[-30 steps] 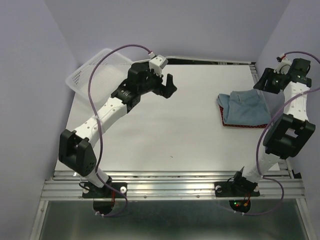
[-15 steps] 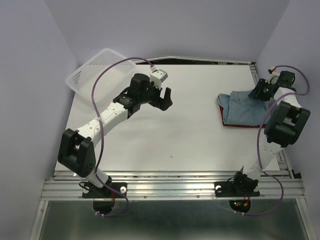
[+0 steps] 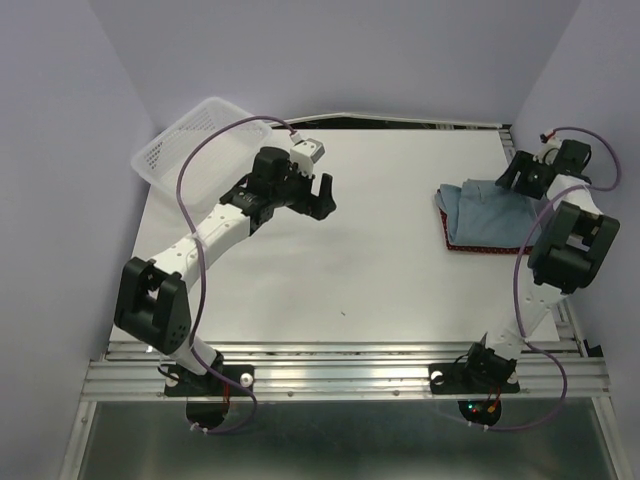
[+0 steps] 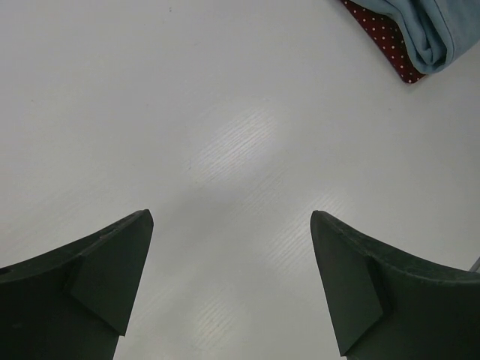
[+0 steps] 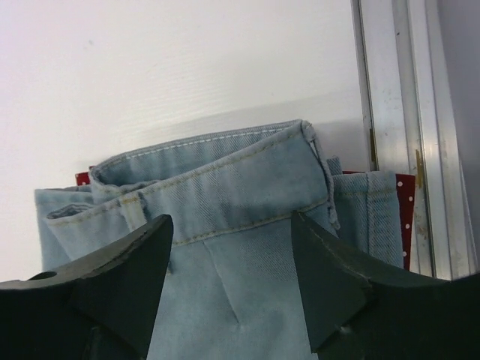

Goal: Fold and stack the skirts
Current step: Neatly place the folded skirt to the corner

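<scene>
The light blue denim skirt (image 3: 487,212) lies folded on top of the dark red dotted skirt (image 3: 480,246) at the table's right side. Only the red skirt's edges show under it. My right gripper (image 3: 512,173) is open and empty just above the denim's far right end; in the right wrist view the denim (image 5: 247,247) fills the space between the fingers (image 5: 112,277). My left gripper (image 3: 322,197) is open and empty over bare table at the middle left. In the left wrist view, the stack's corner shows with the denim (image 4: 427,30) and the red skirt (image 4: 382,34).
A white mesh basket (image 3: 190,140) sits tilted at the far left corner of the white table (image 3: 380,270). A metal rail (image 5: 390,112) runs along the table's right edge beside the skirts. Purple walls close in on both sides.
My left gripper has drawn back toward the left and slightly nearer. My right arm has come down over the far right end of the denim skirt.
</scene>
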`<state>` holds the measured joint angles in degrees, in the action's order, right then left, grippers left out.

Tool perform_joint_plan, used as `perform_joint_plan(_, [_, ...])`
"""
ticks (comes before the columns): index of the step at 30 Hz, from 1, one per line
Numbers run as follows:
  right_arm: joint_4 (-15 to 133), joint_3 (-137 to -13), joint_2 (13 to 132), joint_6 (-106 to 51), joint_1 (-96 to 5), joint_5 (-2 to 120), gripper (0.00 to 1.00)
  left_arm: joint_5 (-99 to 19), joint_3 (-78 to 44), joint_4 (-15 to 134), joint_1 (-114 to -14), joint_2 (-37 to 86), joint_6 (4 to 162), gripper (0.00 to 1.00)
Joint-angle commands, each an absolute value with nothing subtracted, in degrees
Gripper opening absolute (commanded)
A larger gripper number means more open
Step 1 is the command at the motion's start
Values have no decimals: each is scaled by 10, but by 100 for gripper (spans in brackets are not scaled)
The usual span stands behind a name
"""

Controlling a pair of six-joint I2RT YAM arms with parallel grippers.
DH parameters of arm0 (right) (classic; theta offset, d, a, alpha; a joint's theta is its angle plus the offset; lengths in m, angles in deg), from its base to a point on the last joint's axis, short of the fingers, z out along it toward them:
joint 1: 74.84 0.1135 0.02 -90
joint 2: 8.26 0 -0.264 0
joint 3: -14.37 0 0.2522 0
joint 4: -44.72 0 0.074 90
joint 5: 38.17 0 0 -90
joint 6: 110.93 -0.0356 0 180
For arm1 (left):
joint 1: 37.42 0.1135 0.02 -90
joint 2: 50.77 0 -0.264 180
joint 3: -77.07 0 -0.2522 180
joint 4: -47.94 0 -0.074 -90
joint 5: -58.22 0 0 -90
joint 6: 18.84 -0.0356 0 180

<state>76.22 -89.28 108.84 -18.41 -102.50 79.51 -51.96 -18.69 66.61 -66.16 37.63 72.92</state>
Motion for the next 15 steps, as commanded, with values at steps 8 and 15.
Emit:
perform_joint_plan(8, [827,-837,940,-138,-957,792,84,-509,-197,704,-607,311,732,98])
perform_joint_plan(15, [922,-735,806,-92,-831,797,100,-572,-165,813,-521,309,627,98])
